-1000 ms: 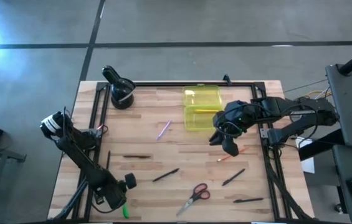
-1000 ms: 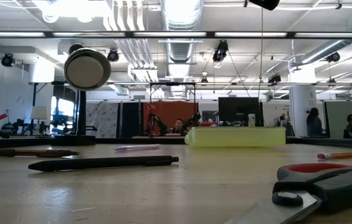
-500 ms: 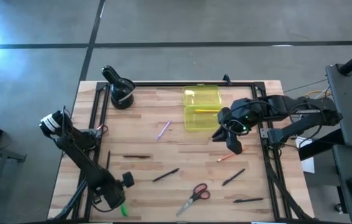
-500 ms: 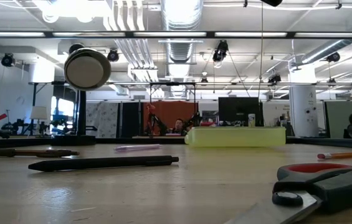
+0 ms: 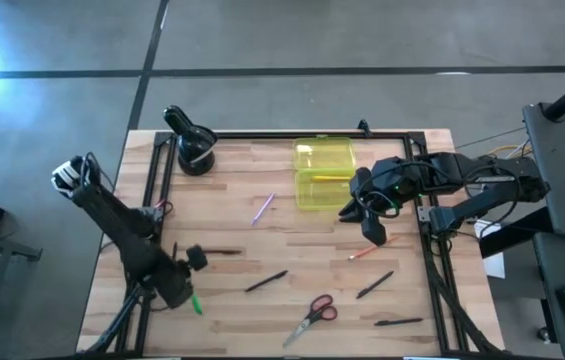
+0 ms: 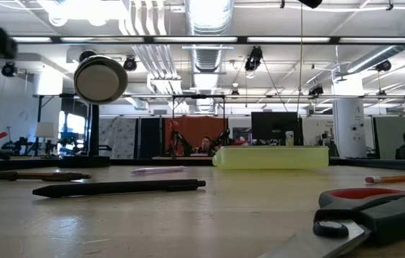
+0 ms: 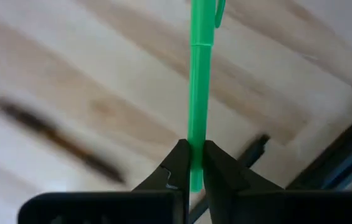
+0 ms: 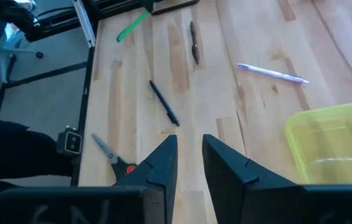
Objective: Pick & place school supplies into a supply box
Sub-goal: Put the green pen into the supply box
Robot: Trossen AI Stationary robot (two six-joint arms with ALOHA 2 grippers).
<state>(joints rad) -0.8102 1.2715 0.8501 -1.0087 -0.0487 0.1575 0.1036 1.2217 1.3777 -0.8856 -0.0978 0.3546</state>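
Observation:
My left gripper (image 5: 188, 290) is over the table's near left part, shut on a green pen (image 7: 198, 81), which also shows in the high view (image 5: 195, 303). My right gripper (image 5: 371, 230) hovers just right of the yellow-green supply box (image 5: 323, 188), open and empty (image 8: 189, 163). The box lies open, its lid (image 5: 324, 155) flat on the far side, and a yellow pencil (image 5: 334, 178) lies in it. On the wood lie a pink-purple pen (image 5: 263, 208), an orange pencil (image 5: 367, 252), several black pens (image 5: 265, 282) and red-handled scissors (image 5: 312, 314). My left gripper pinches the green pen between its two fingertips (image 7: 179, 163), on the barrel (image 7: 195, 146) near the end away from the clip. The pen sticks out sideways, across the fingers. It is clear of the wood.
A black round stand (image 5: 194, 150) sits at the far left corner. A black metal frame (image 5: 432, 270) borders the table. In the low view the scissors (image 6: 374, 211) and a black pen (image 6: 120, 188) lie close to the camera, and the box (image 6: 270, 157) stands farther back.
My left gripper has carried the green pen from the table's near edge toward the far edge, and the arm has swung with it. My right gripper has shifted a little toward the table's far edge beside the box.

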